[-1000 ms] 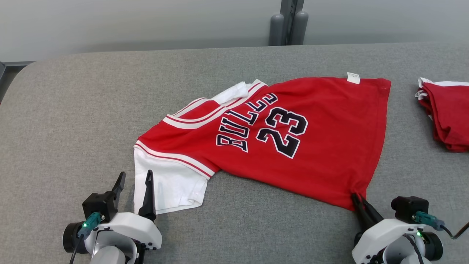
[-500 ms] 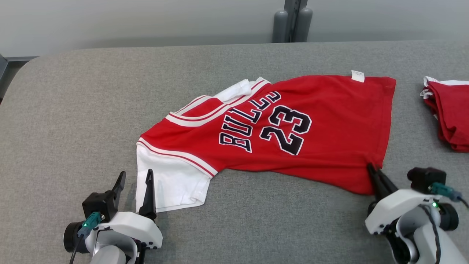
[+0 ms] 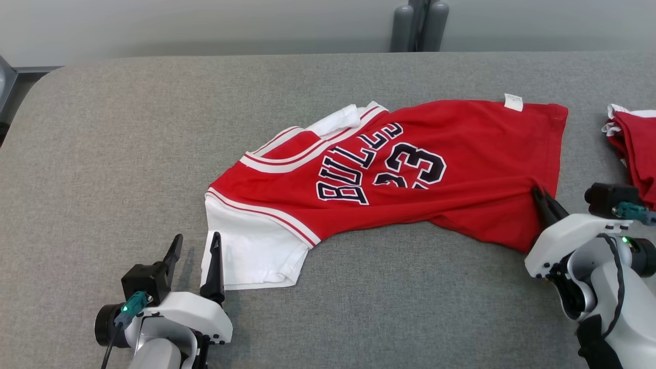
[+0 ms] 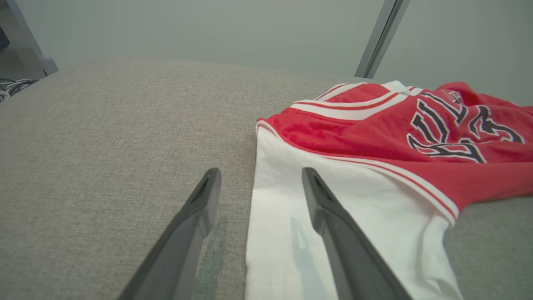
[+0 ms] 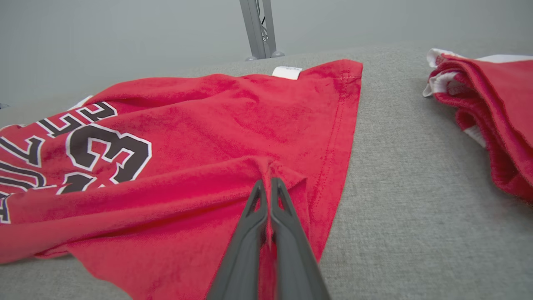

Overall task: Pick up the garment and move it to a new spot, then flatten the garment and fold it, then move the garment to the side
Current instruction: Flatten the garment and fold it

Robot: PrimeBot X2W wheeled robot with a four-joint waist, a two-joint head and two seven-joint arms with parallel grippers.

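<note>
Jersey (image 3: pixel 461 148) on grey table (image 3: pixel 102 154), hem corner pinched.
The table spans the head view, and the red jersey lies across its middle with the lettering up, collar toward the robot's left, hem toward its right, and the near edge rumpled. A folded red pile (image 3: pixel 638 148) sits apart at the far right. The right gripper (image 3: pixel 538 192) is clamped on the jersey's near hem corner, with cloth bunched at its tips. The left gripper (image 3: pixel 197 237) is spread wide and empty, one finger over the table, the other over the white sleeve (image 3: pixel 251 251). A small white label (image 3: pixel 513 102) shows at the far hem.
</note>
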